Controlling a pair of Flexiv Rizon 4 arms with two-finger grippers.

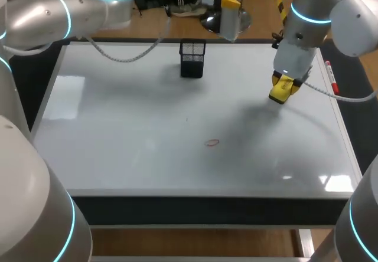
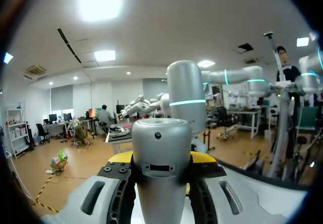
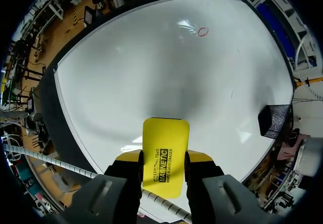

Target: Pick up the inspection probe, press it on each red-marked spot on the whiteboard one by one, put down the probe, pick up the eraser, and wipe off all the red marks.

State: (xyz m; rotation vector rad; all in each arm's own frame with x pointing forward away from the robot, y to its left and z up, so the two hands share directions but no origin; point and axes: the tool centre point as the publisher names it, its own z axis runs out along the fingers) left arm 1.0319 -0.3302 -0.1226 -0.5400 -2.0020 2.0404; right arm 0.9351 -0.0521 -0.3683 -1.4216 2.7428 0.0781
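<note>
Head view first: our right gripper (image 1: 282, 89) hangs just over the whiteboard (image 1: 118, 144), off to the right of the holder (image 1: 192, 58) and a bit nearer us, clamped on the yellow eraser (image 1: 280, 91). We can only spot one red mark (image 1: 212, 143), a small loop well apart from the holder on the near side and slightly to its right. Our left gripper (image 1: 230, 5) is raised behind the holder, past the board's far edge.

Left wrist view: there's a silver cylinder, which we take to be the probe (image 2: 161, 158), sitting between the fingers with a yellow tip tight on each side, so that hand looks closed on it. No holder or mark shows from here.

Right wrist view: the eraser (image 3: 165, 156) is pinched between both fingers and sticks out ahead of them. The red mark (image 3: 202, 32) lies far ahead of it, and the holder (image 3: 275, 120) is off to one side.

So our guess is we're in the probing step, with the probe in hand and not yet at the mark. The next move needs the probe carried over the board toward the mark, then pressed on the loop.
</note>
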